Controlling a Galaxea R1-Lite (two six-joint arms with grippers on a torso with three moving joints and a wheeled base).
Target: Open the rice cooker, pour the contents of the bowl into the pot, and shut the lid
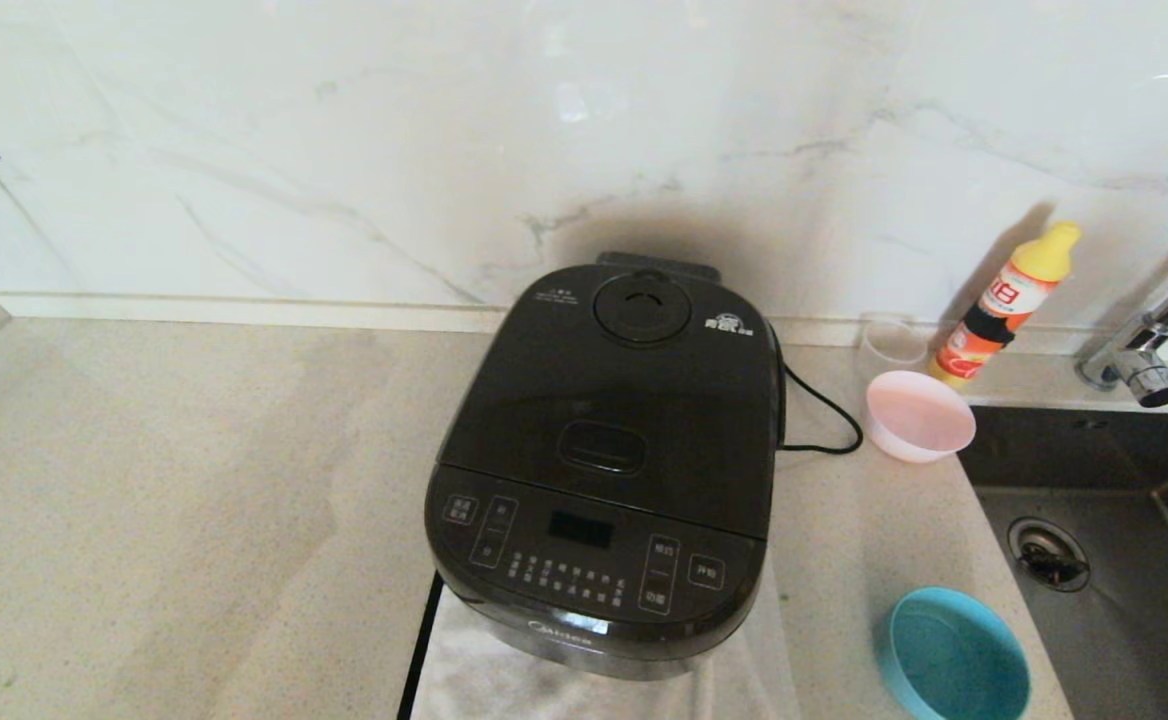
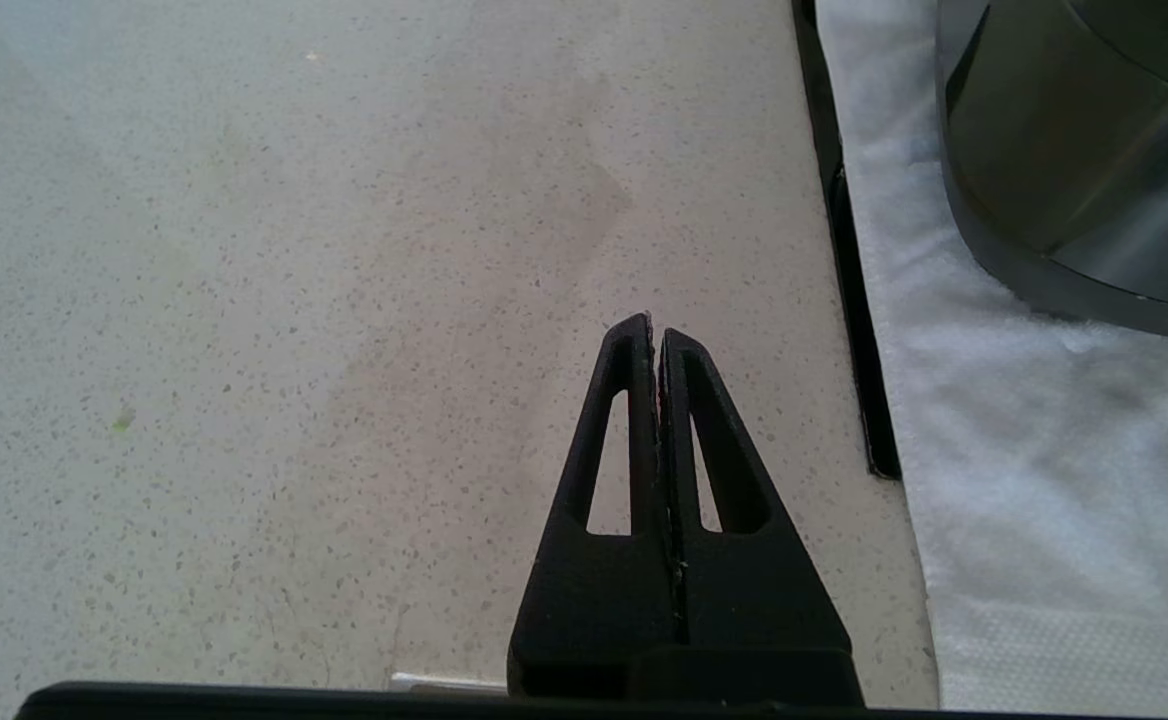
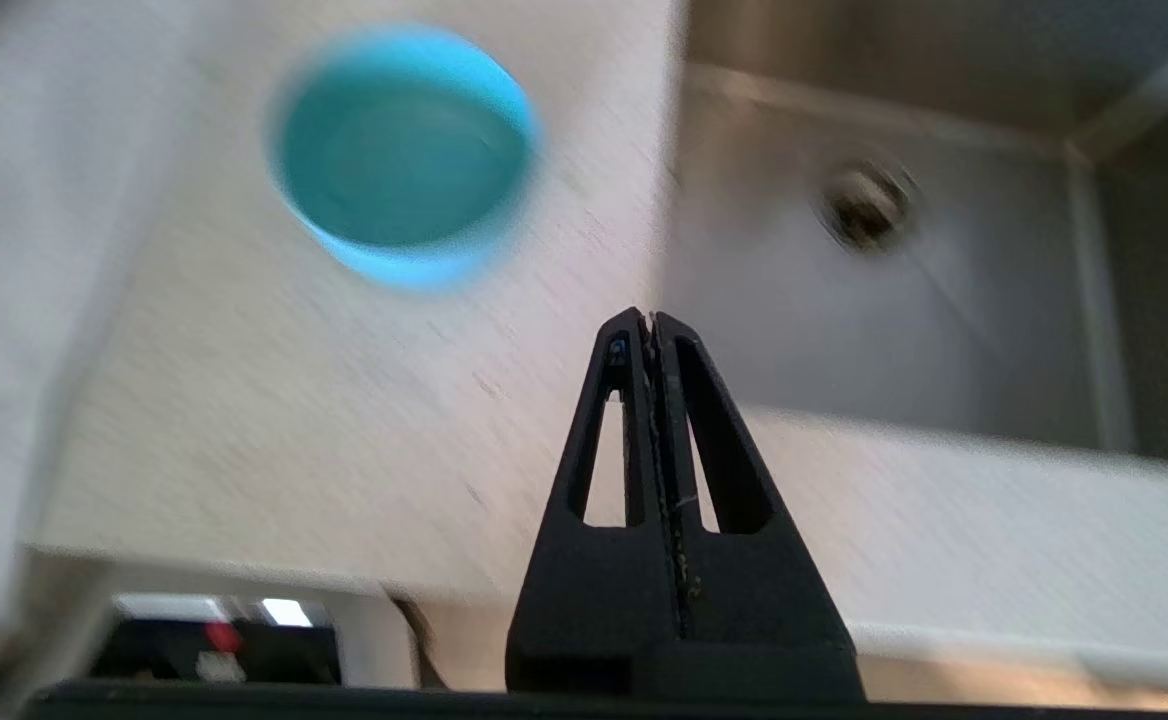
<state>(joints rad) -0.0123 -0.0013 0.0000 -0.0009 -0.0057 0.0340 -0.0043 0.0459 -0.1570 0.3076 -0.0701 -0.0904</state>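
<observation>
The black rice cooker [image 1: 609, 470] stands mid-counter on a white cloth, its lid [image 1: 624, 400] down, so the pot is hidden. A pink bowl [image 1: 919, 415] sits to its right near the wall; I cannot make out what it holds. A blue bowl [image 1: 954, 655] near the front edge looks empty. Neither gripper shows in the head view. My left gripper [image 2: 655, 325] is shut and empty above bare counter, beside the cooker's base [image 2: 1074, 160]. My right gripper [image 3: 650, 318] is shut and empty over the counter's front edge, short of the blue bowl [image 3: 404, 150].
A steel sink [image 1: 1094, 600] with a faucet [image 1: 1144, 360] lies at the right. A yellow-capped bottle [image 1: 1009, 300] and a clear glass [image 1: 892, 345] stand by the wall. The cooker's cord [image 1: 824, 410] loops toward the pink bowl. The white cloth [image 2: 1024, 450] has a black strip [image 2: 849, 260] along its edge.
</observation>
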